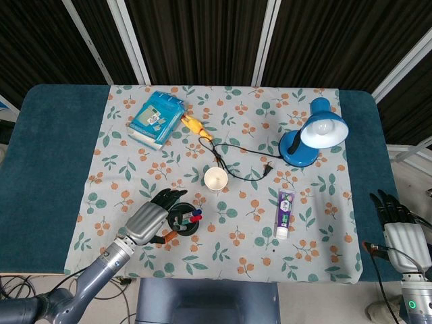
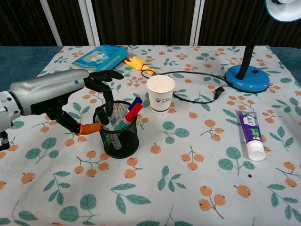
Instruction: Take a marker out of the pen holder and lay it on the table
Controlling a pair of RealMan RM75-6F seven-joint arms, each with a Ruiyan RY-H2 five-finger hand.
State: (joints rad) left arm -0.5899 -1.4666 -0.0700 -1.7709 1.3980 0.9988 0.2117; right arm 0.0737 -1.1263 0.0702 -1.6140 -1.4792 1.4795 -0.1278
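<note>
The black mesh pen holder (image 2: pixel 117 138) (image 1: pixel 183 222) stands on the floral cloth near the front left, with a red marker (image 2: pixel 133 112), a blue marker (image 2: pixel 136 101) and others leaning toward its right rim. My left hand (image 2: pixel 63 95) (image 1: pixel 149 217) is against the holder's left side. Its dark fingers (image 2: pixel 106 96) dip over the rim into the holder, and the orange-tipped thumb sits outside the mesh. I see no marker held in them. My right hand (image 1: pixel 399 227) hangs off the table's right front corner with its fingers spread and nothing in it.
A white paper cup (image 2: pixel 160 93) stands just behind and to the right of the holder. Farther off are a toothpaste tube (image 2: pixel 249 132), a blue desk lamp (image 2: pixel 247 76) with its black cable (image 2: pixel 200 88), a yellow toy (image 2: pixel 138 63) and a blue book (image 2: pixel 99 57).
</note>
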